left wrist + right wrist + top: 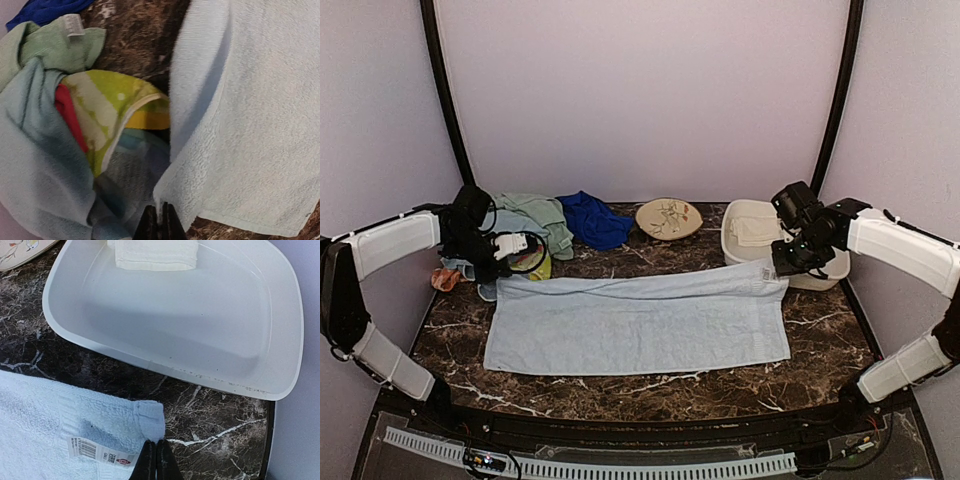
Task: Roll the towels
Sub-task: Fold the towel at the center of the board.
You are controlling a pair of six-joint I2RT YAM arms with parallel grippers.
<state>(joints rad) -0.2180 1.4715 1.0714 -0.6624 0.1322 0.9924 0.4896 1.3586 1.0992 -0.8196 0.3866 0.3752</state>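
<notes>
A large light blue towel [640,320] lies spread flat across the middle of the table. My left gripper [508,258] [160,220] is shut on its far left corner, and the cloth [250,125] rises into the pinched fingertips. On the other side, my right gripper [782,268] [156,455] is shut on the far right corner [145,422], just by the sewn label. A heap of other towels sits at the back left: pale green [535,212], royal blue [595,220] and a yellow-green one [110,105]. A folded cream towel [156,252] lies in the tub.
The white plastic tub [732,250] [150,360] stands at the back right, close behind my right gripper. A round beige patterned plate [668,217] sits at the back centre. The table's right edge [270,440] is near the right gripper.
</notes>
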